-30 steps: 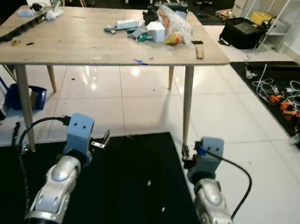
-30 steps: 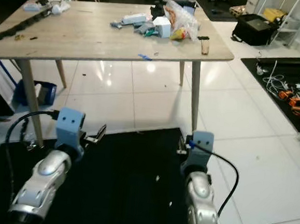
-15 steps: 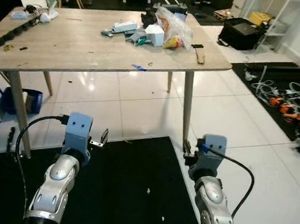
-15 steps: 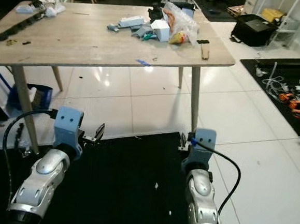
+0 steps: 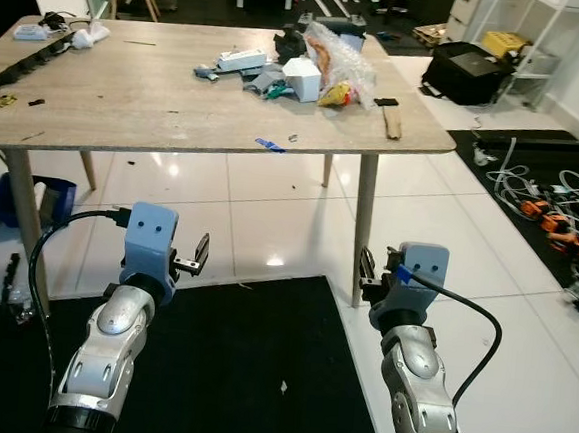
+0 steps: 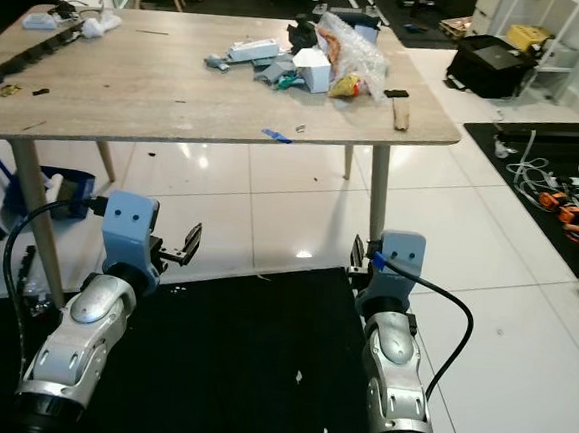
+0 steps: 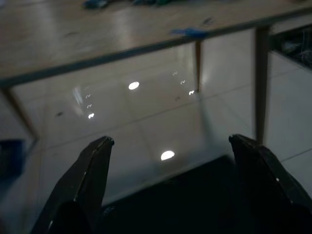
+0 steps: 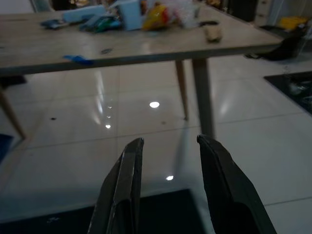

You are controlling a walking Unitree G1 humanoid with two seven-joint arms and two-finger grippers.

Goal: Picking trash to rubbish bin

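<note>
Held at about table-top height in the lower part of the frame, the left gripper (image 5: pixel 201 253) and the right gripper (image 5: pixel 365 271) both grasp nothing. From the head camera their fingers are mostly hidden behind the blue wrist housings; the left wrist view shows that gripper's fingers (image 7: pixel 83 180) spread wide apart, and the right wrist view shows its fingers (image 8: pixel 124 185) parted with a narrower gap. Both wrist cameras look across glossy white floor tiles (image 8: pixel 146 122) toward the wooden table (image 5: pixel 129 94). On the table's upper right, the trash pile (image 5: pixel 302 62) sits: a clear plastic bag (image 5: pixel 342 55), a white box (image 5: pixel 302 77) and small scraps, with a blue scrap (image 5: pixel 268 144) near the front edge. A blue bin (image 5: pixel 25 199) stands under the table at left. Cables (image 5: pixel 561 203) lie at right.
</note>
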